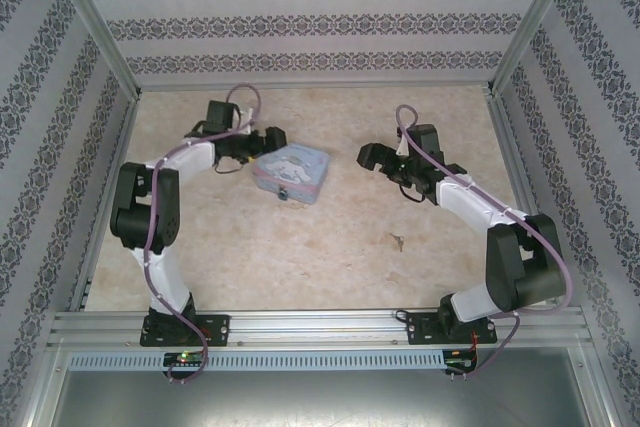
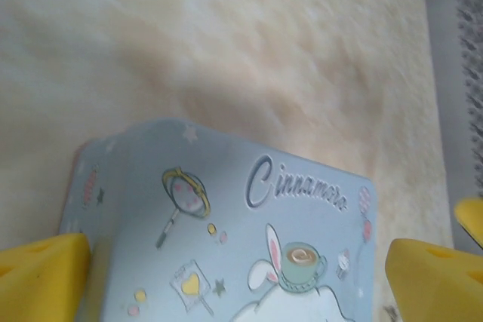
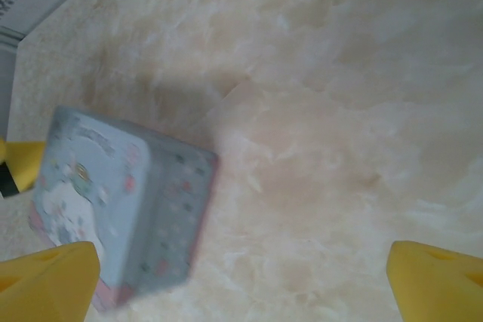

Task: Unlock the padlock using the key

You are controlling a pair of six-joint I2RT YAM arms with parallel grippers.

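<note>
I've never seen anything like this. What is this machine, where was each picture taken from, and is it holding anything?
These are two robot arms bolted at the near edge of a table. The wide picture looks down from above and behind them. The other two come from cameras on each wrist; the yellow blocks at the bottom corners are that arm's tool fingers. On the table lies a pale-blue tin with a cartoon dog. The left tool is close to it, the right tool stands apart. Both are open and hold nothing.
</note>
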